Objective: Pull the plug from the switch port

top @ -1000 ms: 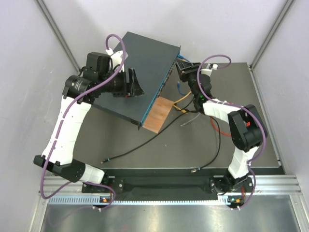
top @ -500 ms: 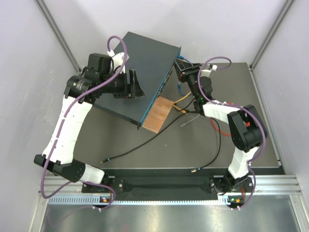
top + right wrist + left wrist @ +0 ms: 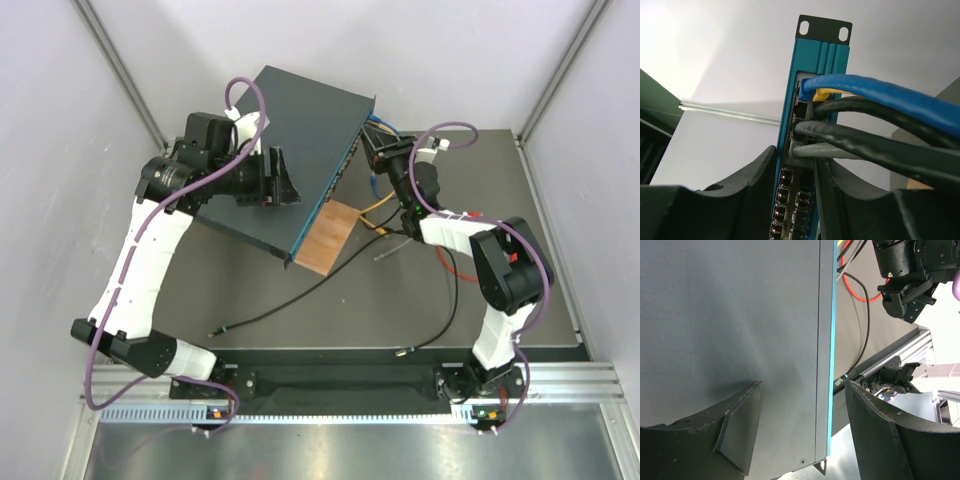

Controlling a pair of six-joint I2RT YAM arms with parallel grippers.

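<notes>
The switch (image 3: pixel 305 120) is a dark blue-grey box lying aslant at the back, its socket face turned to the right. My left gripper (image 3: pixel 283 183) is open over its top near the blue front edge (image 3: pixel 832 340); one finger (image 3: pixel 740 435) is over the lid, the other (image 3: pixel 880 435) is past the edge. My right gripper (image 3: pixel 371 148) is at the far end of the socket face (image 3: pixel 810 65). Its jaws stand narrowly apart (image 3: pixel 795 157) on either side of a grey plug (image 3: pixel 802 150). A strip of blue face shows between the left finger (image 3: pixel 755 190) and the plug.
Above the grey plug, a blue cable (image 3: pixel 880 95) and two black cables (image 3: pixel 880 145) are plugged in. A small brown board (image 3: pixel 327 235) lies by the switch's near corner. Orange (image 3: pixel 375 208), red (image 3: pixel 455 265) and loose black (image 3: pixel 300 300) cables trail over the dark mat.
My right gripper has hardly moved. The left arm has barely shifted.
</notes>
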